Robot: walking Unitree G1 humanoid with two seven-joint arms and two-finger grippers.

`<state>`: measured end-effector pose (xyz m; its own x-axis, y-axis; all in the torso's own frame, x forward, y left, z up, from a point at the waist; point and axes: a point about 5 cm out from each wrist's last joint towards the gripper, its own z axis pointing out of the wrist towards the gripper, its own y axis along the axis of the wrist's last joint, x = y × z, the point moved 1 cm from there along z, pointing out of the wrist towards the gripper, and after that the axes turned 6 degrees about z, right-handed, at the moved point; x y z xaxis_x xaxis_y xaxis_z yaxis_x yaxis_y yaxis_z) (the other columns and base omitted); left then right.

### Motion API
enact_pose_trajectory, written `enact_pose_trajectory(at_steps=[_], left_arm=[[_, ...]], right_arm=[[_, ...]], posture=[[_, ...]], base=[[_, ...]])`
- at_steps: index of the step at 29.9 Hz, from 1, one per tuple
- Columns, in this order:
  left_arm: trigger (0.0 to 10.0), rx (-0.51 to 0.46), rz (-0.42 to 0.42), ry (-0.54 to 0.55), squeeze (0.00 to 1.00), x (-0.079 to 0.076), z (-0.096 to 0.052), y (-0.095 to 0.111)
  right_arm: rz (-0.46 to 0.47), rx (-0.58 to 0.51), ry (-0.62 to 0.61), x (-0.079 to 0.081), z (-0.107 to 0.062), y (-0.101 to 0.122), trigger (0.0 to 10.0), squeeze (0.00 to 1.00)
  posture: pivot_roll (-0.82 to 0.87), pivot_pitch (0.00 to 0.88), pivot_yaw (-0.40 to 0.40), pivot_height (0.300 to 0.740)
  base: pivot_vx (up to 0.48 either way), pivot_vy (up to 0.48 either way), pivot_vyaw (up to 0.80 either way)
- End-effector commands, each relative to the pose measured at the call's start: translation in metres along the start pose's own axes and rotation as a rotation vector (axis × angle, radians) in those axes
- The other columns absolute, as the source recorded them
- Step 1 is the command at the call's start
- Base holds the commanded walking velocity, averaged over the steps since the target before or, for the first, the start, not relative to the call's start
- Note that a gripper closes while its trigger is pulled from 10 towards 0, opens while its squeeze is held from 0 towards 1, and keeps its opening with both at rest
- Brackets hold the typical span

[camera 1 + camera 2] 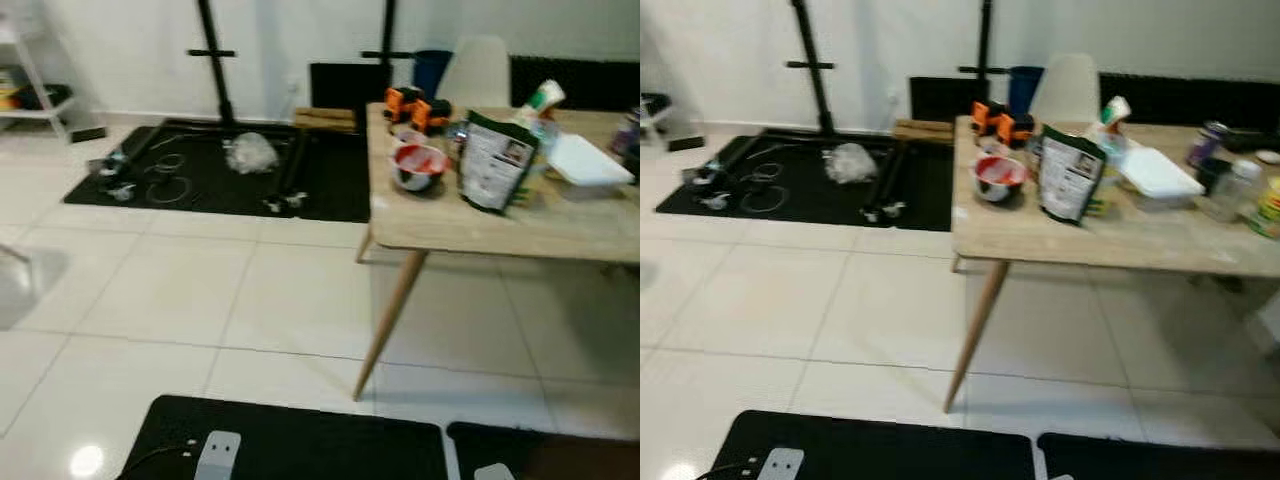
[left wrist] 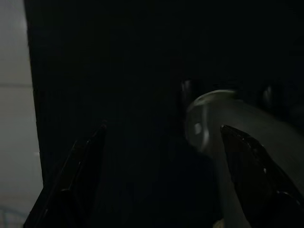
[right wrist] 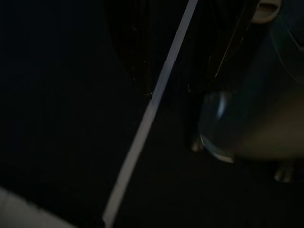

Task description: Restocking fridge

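Right eye view takes in jars [image 1: 1240,190] past the table's [image 1: 1110,245] tub [image 1: 1160,172]; left hand [image 2: 161,175] gapes empty.

The table [image 1: 1120,245] is cut off at the right edge, its groceries blurred.

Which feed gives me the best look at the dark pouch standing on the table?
The right eye view: the pouch stands nearer the middle of the picture, with more of the table around it. The left eye view shows the same pouch toward its right side. Both wrist views are dark and aimed at the floor mats.
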<state>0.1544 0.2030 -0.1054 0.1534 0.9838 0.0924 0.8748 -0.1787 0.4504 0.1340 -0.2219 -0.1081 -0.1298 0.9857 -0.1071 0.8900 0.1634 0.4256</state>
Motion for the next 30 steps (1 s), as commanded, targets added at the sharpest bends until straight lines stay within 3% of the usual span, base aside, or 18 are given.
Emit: enact_pose_trajectory(at_steps=[1, 4, 16, 30], left_arm=[[10.0, 0.007, -0.016, 0.005, 0.00, 0.0000, -0.0004, -0.0032], [10.0, 0.007, -0.017, 0.005, 0.00, 0.0003, -0.0004, -0.0033], [10.0, 0.014, -0.019, -0.017, 0.00, -0.0015, -0.0005, -0.0046], [10.0, 0.028, -0.025, -0.028, 0.00, -0.0026, -0.0012, -0.0099]], right_arm=[[0.028, -0.004, -0.005, 0.0015, 0.0001, -0.0006, 10.0, 0.00], [0.030, -0.005, -0.007, 0.0028, 0.0004, -0.0002, 10.0, 0.00], [0.028, 0.012, -0.030, 0.0039, 0.0002, -0.0043, 10.0, 0.00], [0.035, 0.012, -0.016, 0.0104, 0.0010, -0.0042, 10.0, 0.00]], posture=[[-0.04, 0.000, -0.010, 0.740], [-0.04, 0.000, -0.008, 0.740], [-0.04, 0.000, -0.004, 0.740], [-0.03, 0.000, 0.002, 0.740]], base=[[0.000, 0.000, 0.78], [0.000, 0.000, 0.77], [0.000, 0.000, 0.00], [0.000, -0.470, 0.00]])
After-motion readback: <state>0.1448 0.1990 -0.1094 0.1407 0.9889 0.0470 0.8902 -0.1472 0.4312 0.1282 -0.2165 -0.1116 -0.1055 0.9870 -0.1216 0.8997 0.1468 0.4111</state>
